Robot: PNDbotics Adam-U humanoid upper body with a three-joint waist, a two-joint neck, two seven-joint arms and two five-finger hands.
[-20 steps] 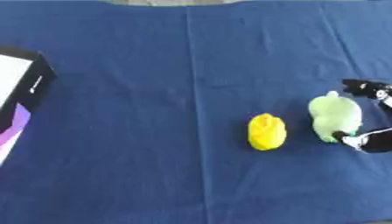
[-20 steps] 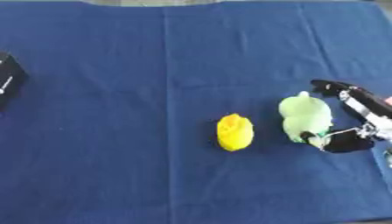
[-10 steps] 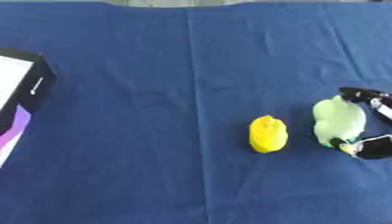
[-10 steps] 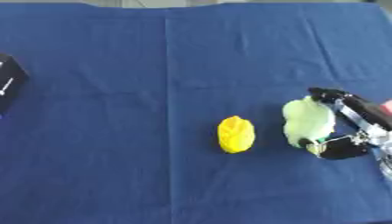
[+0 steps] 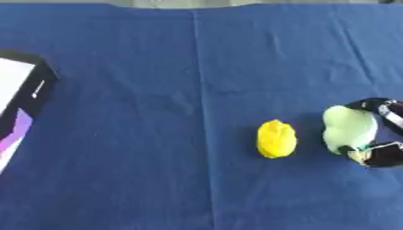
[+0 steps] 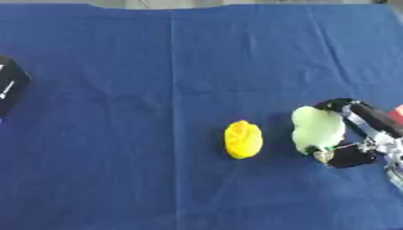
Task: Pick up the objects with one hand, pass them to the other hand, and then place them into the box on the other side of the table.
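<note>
The right robot hand [image 6: 358, 137] is curling its fingers and thumb around a pale green object [image 6: 317, 128] lying on the blue worktop [image 5: 157, 90]. A yellow object [image 5: 277, 139] is lying just beside it. The box [image 5: 17, 103] is sitting at the far left edge.

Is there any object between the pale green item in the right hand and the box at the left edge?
Only the yellow lumpy object lies just left of the pale green soft object that the right hand grips; beyond it, bare blue cloth reaches the black-edged box.
</note>
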